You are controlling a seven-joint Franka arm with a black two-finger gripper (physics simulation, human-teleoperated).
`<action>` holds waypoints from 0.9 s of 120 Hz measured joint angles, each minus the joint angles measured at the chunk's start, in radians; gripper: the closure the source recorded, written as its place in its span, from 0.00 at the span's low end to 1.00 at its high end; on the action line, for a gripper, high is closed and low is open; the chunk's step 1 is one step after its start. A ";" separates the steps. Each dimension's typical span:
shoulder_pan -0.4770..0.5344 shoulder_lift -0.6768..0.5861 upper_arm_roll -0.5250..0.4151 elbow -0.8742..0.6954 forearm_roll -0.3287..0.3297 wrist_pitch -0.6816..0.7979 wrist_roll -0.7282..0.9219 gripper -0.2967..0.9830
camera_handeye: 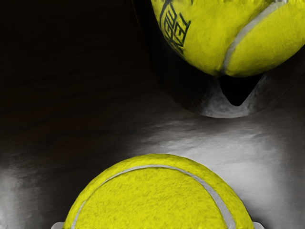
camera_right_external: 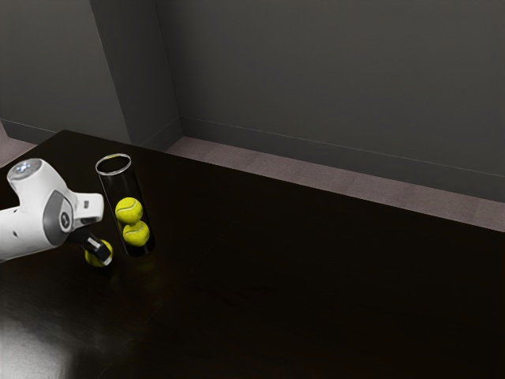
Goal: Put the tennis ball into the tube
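one tennis ball (camera_handeye: 155,200) is between the fingertips of our pincer (camera_right_external: 99,254), which we hold clamped on it from both sides. we have it outside the clear tube (camera_right_external: 118,180), just beside its lower end, toward the exterior view's left; whether it touches the desk (camera_right_external: 316,276) we cannot tell. our tube stands upright with its mouth up, an upper ball (camera_right_external: 129,210) resting on a lower ball (camera_right_external: 136,234) inside.

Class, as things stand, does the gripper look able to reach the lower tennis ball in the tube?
Probably not: the upper tennis ball sits on the lower one, the tube surrounds both, and the gripper is down at the loose tennis ball outside.
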 joint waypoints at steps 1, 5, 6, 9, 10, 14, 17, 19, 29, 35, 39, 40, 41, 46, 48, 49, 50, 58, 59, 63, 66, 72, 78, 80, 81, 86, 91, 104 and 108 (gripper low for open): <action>0.000 -0.001 0.000 0.000 0.000 0.000 0.000 0.47; 0.000 -0.009 0.000 -0.002 -0.001 -0.001 0.002 0.48; 0.000 -0.012 0.000 -0.003 -0.001 -0.002 0.002 0.48; 0.000 -0.021 0.000 -0.007 -0.002 -0.003 0.003 0.49; 0.000 -0.025 0.000 -0.009 -0.002 -0.003 0.004 0.49; 0.000 -0.041 0.000 -0.017 -0.002 -0.007 0.005 0.50; -0.001 -0.056 0.000 -0.023 -0.003 -0.012 0.006 0.50; -0.001 -0.067 0.000 -0.029 -0.003 -0.015 0.006 0.51; -0.004 -0.152 0.001 -0.069 -0.005 -0.042 0.007 0.53; -0.005 -0.217 0.002 -0.099 -0.006 -0.061 0.007 0.53; -0.004 -0.263 0.001 -0.111 -0.005 -0.079 0.006 0.54; -0.004 -0.273 0.001 -0.113 -0.005 -0.084 0.006 0.54; -0.004 -0.287 0.001 -0.117 -0.005 -0.089 0.005 0.54; -0.003 -0.346 0.001 -0.135 -0.004 -0.115 0.002 0.54; -0.003 -0.368 0.001 -0.143 -0.003 -0.124 0.001 0.54; -0.002 -0.381 0.001 -0.149 -0.003 -0.129 0.000 0.54; -0.002 -0.394 0.002 -0.153 -0.003 -0.134 -0.001 0.54; -0.002 -0.483 0.005 -0.166 0.010 -0.186 -0.012 0.54; -0.002 -0.492 0.006 -0.165 0.014 -0.193 -0.014 0.54; -0.001 -0.524 0.008 -0.157 0.033 -0.225 -0.025 0.54; -0.001 -0.543 0.009 -0.150 0.047 -0.248 -0.034 0.54; -0.001 -0.565 0.011 -0.126 0.070 -0.299 -0.053 0.54; -0.001 -0.580 0.011 -0.077 0.106 -0.368 -0.081 0.54; -0.001 -0.583 0.011 -0.056 0.122 -0.393 -0.092 0.54; -0.001 -0.584 0.011 -0.045 0.131 -0.406 -0.098 0.54; -0.001 -0.582 0.009 0.009 0.164 -0.468 -0.126 0.54; -0.002 -0.568 0.004 0.063 0.188 -0.527 -0.154 0.54; -0.003 -0.487 -0.022 0.208 0.228 -0.659 -0.223 0.53; -0.003 -0.460 -0.028 0.242 0.234 -0.689 -0.242 0.53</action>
